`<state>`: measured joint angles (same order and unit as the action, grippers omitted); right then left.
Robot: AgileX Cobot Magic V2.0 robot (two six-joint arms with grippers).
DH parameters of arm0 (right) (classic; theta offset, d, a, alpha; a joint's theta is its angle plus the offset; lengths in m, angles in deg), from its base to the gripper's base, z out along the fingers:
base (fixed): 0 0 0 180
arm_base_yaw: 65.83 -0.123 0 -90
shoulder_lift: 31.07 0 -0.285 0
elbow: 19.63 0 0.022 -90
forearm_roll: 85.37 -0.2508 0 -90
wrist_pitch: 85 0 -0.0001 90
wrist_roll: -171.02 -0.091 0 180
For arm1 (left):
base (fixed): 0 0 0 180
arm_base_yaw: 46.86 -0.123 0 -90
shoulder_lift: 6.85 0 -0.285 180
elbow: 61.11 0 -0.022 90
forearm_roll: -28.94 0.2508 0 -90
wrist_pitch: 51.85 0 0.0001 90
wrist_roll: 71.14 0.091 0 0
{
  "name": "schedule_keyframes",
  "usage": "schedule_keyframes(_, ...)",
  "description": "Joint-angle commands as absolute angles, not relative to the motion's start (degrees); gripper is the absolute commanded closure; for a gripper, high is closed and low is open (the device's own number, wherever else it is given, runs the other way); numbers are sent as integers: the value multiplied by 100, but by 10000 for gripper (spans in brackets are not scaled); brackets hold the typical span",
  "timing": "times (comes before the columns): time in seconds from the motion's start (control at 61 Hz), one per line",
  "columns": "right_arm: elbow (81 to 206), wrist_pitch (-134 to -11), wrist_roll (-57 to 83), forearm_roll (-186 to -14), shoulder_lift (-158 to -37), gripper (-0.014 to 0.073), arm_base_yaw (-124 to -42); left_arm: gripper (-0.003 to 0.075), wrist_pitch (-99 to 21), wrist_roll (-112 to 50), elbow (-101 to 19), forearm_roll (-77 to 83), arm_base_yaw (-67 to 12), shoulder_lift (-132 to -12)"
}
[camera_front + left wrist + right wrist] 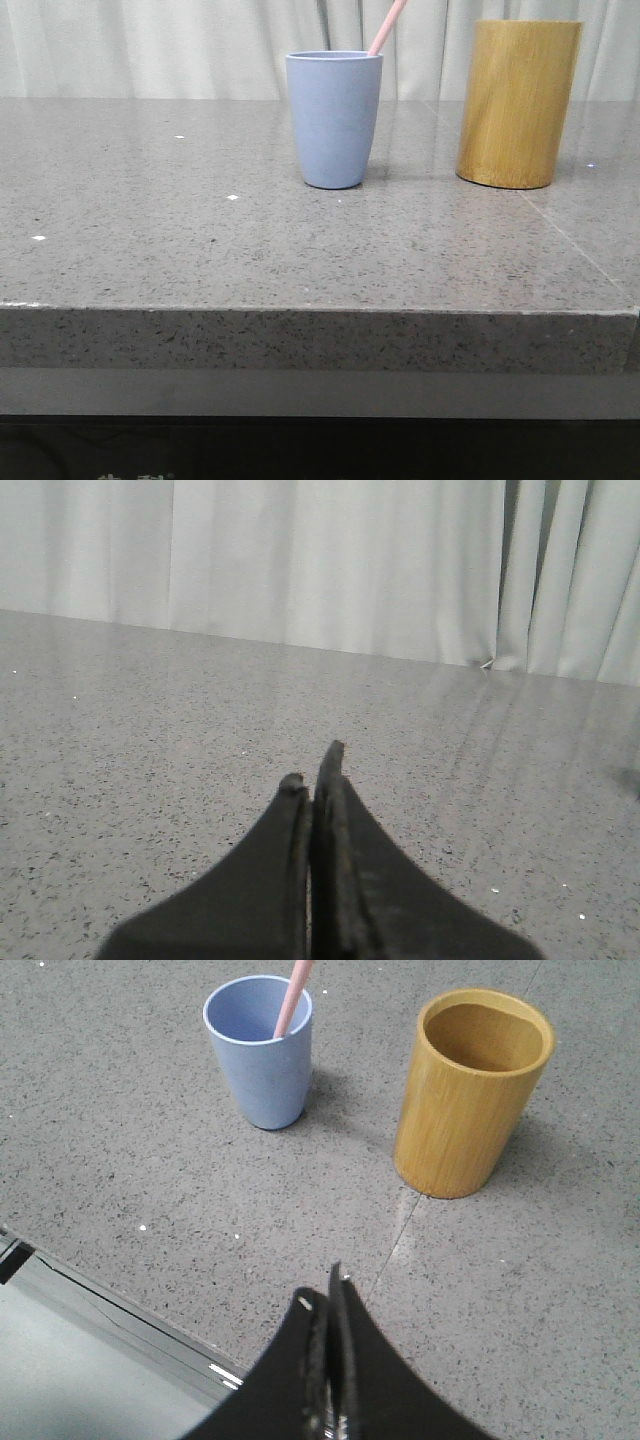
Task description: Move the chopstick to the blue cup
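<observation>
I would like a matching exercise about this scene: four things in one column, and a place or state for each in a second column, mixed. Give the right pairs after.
Things:
1. chopstick
2. blue cup
3. bamboo holder
4. right hand

States:
A. empty inside, standing on the robot's right side of the table
B. shut, holding nothing, back from both cups
C. leaning inside a cup, its top end above the rim
D. upright, with one pink stick in it

Pairs: 1-C, 2-D, 3-A, 4-B
</observation>
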<state>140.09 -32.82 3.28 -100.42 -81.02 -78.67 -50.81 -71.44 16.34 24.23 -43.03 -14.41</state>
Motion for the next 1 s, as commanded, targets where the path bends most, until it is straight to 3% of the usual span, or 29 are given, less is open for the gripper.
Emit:
schedule_keyframes(0.0, 14150, -3619, 342, -10095, -8077, 713, -7842, 739, -5531, -7197, 1706, 2434, -4273, -1296)
schedule_keyframes(0.377, 13806, -4122, 467, -9805, -7783, 713, -7620, 739, -5531, -7197, 1706, 2434, -4273, -1306)
schedule_keyframes(0.705, 10562, -7413, 478, -9792, -5491, 713, -6896, 739, -5531, -7197, 1706, 2434, -4284, -1306)
schedule_keyframes(0.984, 8362, -8716, 478, -9964, -4006, 713, -6873, 739, -5531, -7197, 1706, 2434, -4284, -1306)
